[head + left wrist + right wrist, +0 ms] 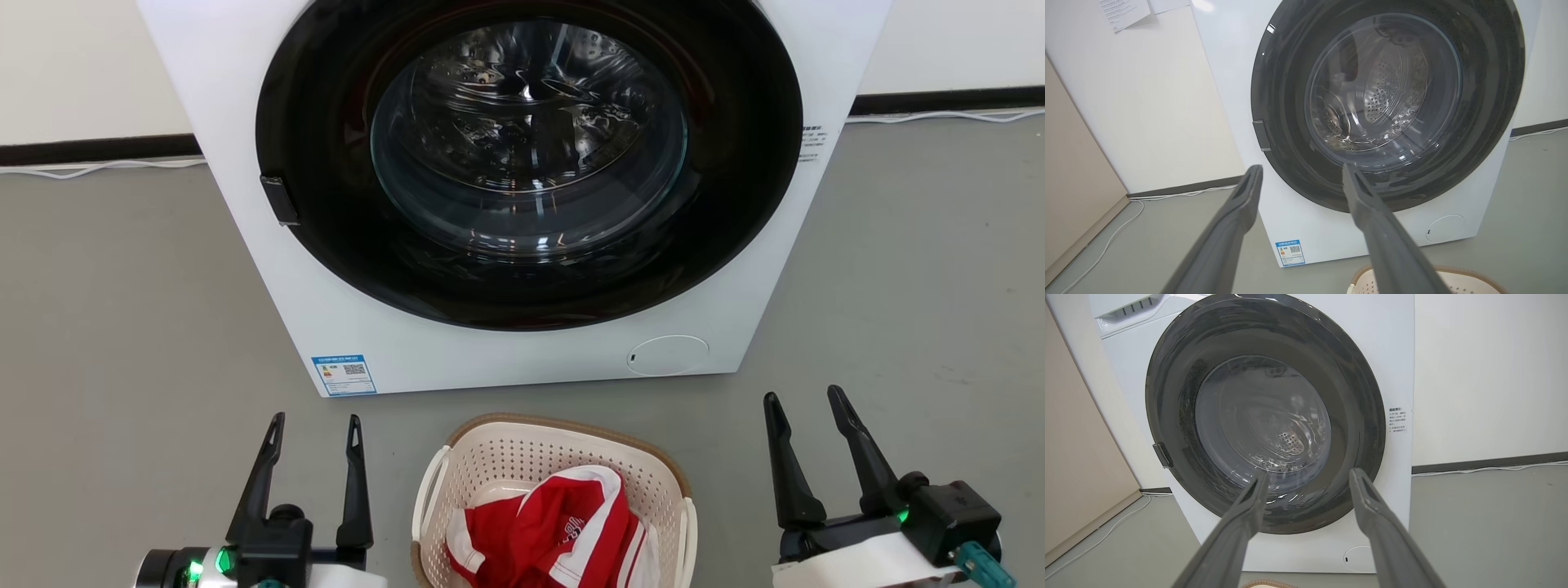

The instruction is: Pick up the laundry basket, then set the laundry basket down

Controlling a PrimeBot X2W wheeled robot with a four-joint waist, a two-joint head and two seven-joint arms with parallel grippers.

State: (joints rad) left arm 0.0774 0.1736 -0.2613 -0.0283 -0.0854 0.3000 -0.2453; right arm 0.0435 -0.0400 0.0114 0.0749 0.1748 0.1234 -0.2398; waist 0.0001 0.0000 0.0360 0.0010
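1. A grey floor stretches across the room to a white wall with a dark skirting strip.
2. A white front-loading washing machine stands on the floor and takes up the upper middle of the head view. Its round, dark-rimmed glass door is closed, and the steel drum shows behind it.
3. The laundry basket is cream and perforated, with a brown rim and white side handles. It sits on the floor just in front of the machine, between the two hands.
4. The left hand hovers to the basket's left, near it but not touching. Its two dark fingers are spread and hold nothing.
5. The right hand hovers to the basket's right, a little farther off. Its fingers are also spread and empty.
6. A red and white garment lies crumpled inside the basket.
7. A small blue sticker sits at the lower left of the machine's front.
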